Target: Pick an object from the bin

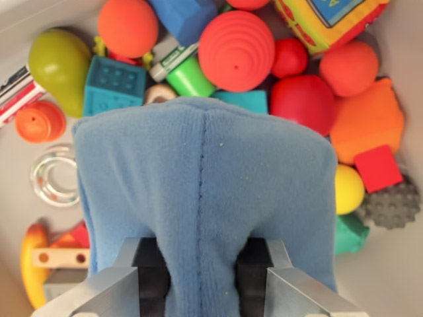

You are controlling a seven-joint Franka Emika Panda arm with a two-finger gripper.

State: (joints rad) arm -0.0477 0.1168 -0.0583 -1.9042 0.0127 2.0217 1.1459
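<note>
A soft light-blue plush cloth object [201,185] fills the middle of the wrist view. My gripper [203,267] is shut on its lower end, with the black finger pads [153,277] pinching the fabric from both sides. The cloth hangs in front of the camera over the grey bin [16,198] and hides much of the bin's middle. Whether it still touches the toys beneath cannot be told.
Around the cloth lie many toys: a ribbed red ball [236,50], an orange ball [127,26], a green pear [59,63], a teal block [114,86], a red cube [377,168], a yellow ball [347,189], a clear ring [55,176], a grey spiky ball [392,206].
</note>
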